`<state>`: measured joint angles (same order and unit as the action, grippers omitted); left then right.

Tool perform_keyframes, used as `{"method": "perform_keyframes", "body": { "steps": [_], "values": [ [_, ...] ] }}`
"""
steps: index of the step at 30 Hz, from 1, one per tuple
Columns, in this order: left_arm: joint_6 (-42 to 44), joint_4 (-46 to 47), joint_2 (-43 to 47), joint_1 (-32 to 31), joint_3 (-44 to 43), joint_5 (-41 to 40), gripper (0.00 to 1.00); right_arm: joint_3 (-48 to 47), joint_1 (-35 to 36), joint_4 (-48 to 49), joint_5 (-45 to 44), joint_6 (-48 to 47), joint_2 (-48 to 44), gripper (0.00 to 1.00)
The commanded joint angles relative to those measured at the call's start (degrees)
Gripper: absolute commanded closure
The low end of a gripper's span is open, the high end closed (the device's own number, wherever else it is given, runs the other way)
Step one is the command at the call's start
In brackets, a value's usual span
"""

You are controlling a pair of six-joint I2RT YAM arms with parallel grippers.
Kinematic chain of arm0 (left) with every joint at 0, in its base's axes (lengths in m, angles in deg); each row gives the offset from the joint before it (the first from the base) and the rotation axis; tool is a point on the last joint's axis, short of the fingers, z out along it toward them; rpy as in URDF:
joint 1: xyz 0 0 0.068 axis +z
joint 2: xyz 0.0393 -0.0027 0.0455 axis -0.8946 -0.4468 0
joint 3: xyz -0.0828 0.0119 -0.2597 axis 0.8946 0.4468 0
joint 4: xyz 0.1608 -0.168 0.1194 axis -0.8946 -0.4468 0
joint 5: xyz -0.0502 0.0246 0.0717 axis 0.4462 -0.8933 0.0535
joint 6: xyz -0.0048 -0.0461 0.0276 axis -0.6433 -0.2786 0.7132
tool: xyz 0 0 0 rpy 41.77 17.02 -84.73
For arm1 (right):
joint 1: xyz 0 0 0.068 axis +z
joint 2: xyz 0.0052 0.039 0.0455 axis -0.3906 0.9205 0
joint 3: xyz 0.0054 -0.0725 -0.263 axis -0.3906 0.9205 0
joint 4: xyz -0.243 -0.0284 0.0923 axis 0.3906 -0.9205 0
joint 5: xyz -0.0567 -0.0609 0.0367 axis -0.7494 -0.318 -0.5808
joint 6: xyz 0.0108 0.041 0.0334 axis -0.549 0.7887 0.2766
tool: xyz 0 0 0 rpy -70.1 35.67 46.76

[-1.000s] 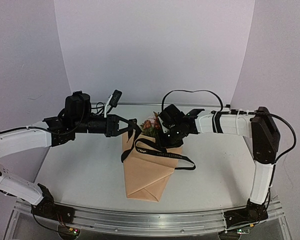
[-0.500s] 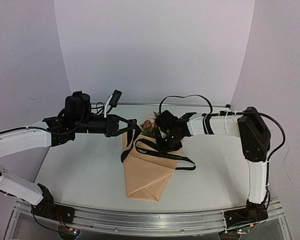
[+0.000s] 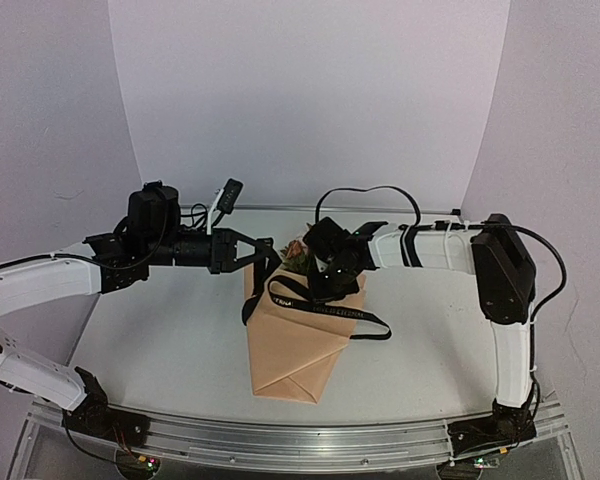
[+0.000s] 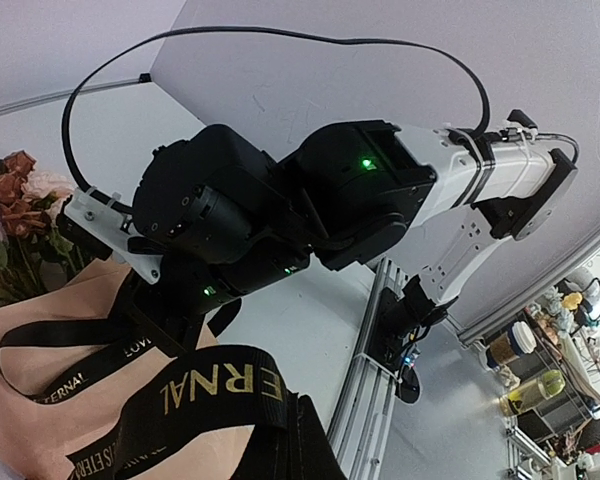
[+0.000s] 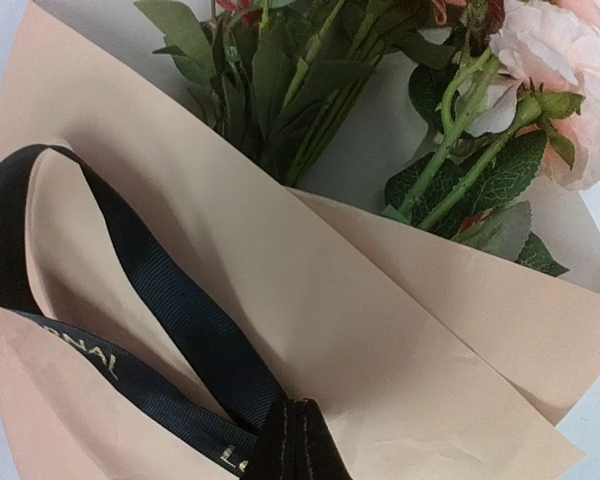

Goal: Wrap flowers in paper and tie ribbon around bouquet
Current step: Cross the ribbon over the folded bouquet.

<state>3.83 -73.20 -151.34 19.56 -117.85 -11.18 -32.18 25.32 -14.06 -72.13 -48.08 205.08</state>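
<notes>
Paper [image 5: 330,330]: plain peach-tan, slightly paler along its creases. Ribbon [image 5: 180,310]: black with a fine ribbed weave and pale gold capital lettering along its length. Flowers [image 5: 550,50]: pale pink and cream blooms with a few rust-red ones; leaves and stems mid to dark green. Table [image 3: 170,340]: off-white. Backdrop [image 3: 310,100]: pale lilac-white. Left arm [image 3: 40,285] and right arm [image 3: 440,248]: white links, black joints, black cables.

Atop bouquet [image 3: 288,352], ribbon [image 3: 364,320]; flowers [image 3: 298,249] at far end
</notes>
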Motion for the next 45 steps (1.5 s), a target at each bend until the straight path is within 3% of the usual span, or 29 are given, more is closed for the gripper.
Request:
{"method": "perform_keyframes", "body": {
  "steps": [1,11,20,28,31,38,45],
  "values": [
    [1.8,0.8,0.8,0.2,-0.4,3.4,1.00,-4.7,-0.1,-1.0,1.2,2.2,-4.8,1.00],
    [2.3,3.0,-2.4,0.1,-0.2,8.9,1.00,-8.9,-2.8,-1.4,10.4,7.5,-8.3,1.00],
    [6.5,3.4,-15.2,-2.9,-8.3,8.0,1.00,-17.1,-5.1,-1.5,19.2,11.9,-6.3,1.00],
    [10.0,3.2,-26.5,-3.6,-16.3,-7.0,1.00,-22.8,-5.7,-1.5,24.4,15.1,-4.5,1.00],
    [9.5,6.9,-29.6,-3.9,-16.6,-12.2,1.00,-24.0,-5.8,-2.6,23.9,15.3,-4.3,1.00],
    [6.1,9.0,-34.3,-4.3,-17.2,-19.0,0.98,-20.6,-7.7,-3.9,24.7,14.5,-6.0,1.00],
    [2.7,10.5,-35.1,-4.2,-16.7,-20.3,0.72,-18.0,-7.7,-4.1,26.4,14.3,-6.1,1.00]
  ]
}}
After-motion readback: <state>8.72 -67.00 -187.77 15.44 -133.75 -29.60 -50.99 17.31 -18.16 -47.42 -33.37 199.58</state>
